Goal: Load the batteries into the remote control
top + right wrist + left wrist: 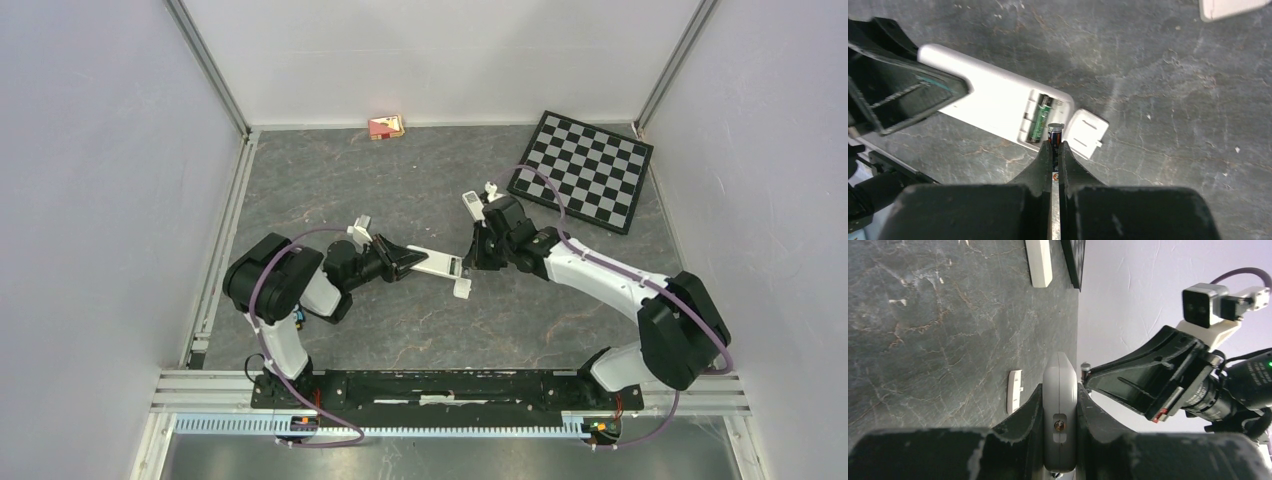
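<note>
My left gripper (408,262) is shut on the white remote (436,265) and holds it by its sides; in the left wrist view (1060,390) the remote (1060,380) shows edge on. In the right wrist view the remote (998,107) lies back up with its battery bay open, and one green-labelled battery (1041,116) sits in the bay. My right gripper (1054,146) is shut on a dark battery (1055,136), whose tip is at the bay's end. The loose white battery cover (1087,133) lies on the table beside that end. The right gripper (470,262) hangs over the remote's end.
A second white slab (1038,262) lies further back, near a checkerboard (582,170) at the back right. A small red box (386,127) sits against the back wall. The cover also shows in the top view (461,290). Walls close in left, right and back.
</note>
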